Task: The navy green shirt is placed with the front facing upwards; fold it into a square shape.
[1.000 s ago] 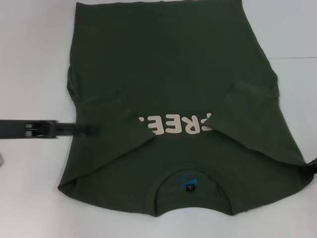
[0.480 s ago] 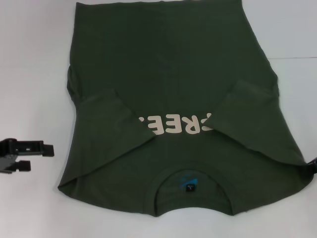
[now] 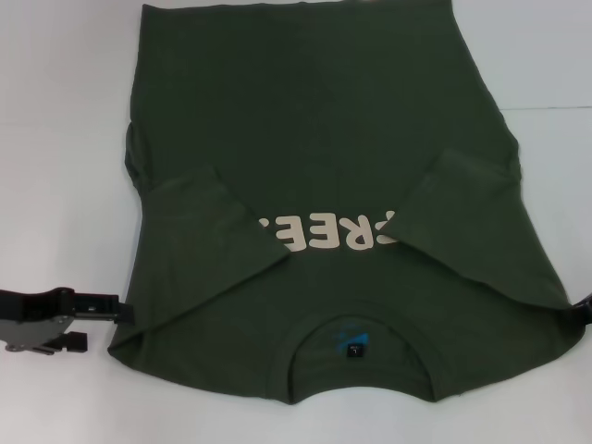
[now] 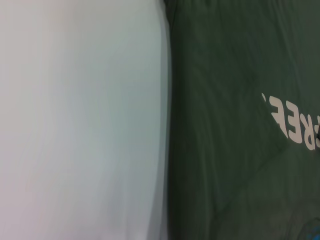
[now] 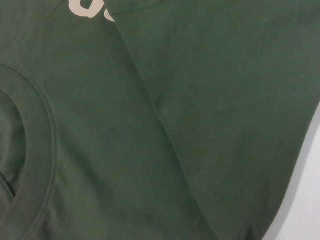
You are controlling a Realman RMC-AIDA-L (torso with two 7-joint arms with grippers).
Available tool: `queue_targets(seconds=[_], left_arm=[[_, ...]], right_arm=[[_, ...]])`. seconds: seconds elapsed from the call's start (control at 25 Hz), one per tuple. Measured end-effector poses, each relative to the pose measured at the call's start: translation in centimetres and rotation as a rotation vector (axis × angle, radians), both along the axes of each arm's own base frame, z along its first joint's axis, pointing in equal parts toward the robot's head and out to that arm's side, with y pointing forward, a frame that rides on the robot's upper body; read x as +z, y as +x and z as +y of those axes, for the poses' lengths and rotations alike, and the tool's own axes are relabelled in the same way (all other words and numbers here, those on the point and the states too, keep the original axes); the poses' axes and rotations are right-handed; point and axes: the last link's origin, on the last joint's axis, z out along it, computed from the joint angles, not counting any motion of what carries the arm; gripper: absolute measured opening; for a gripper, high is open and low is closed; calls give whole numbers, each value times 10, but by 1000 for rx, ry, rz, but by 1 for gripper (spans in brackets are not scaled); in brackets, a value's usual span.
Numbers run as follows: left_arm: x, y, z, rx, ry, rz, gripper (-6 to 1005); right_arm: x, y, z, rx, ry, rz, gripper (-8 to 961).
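The navy green shirt [image 3: 314, 166] lies flat on the white table, front up, collar [image 3: 356, 347] toward me and hem at the far side. Both short sleeves are folded inward over the cream lettering [image 3: 324, 231]. My left gripper [image 3: 104, 327] is low over the table at the shirt's near left shoulder corner, open, with its upper finger [image 3: 102, 308] reaching the cloth's edge. The left wrist view shows the shirt's side edge [image 4: 172, 125] against the table. Only a dark sliver of my right gripper [image 3: 585, 313] shows at the shirt's right shoulder; its wrist view shows the collar [image 5: 35, 130] and the folded sleeve [image 5: 225, 100].
The white table [image 3: 55, 139] surrounds the shirt on the left, right and near sides. The hem reaches the far edge of the head view. A faint seam [image 3: 555, 106] crosses the table at the right.
My left gripper has drawn back off the folded left sleeve to the table's left side, then dropped nearer and moved in to the shirt's near left shoulder corner. The shirt has not shifted.
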Motion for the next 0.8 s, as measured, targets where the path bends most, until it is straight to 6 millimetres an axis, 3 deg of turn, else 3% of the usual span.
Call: queue_targets(seconds=[0.8], left_arm=[[-21, -3, 3, 2, -30, -5, 932]], right_arm=[[0, -2, 1, 12, -9, -1, 41]])
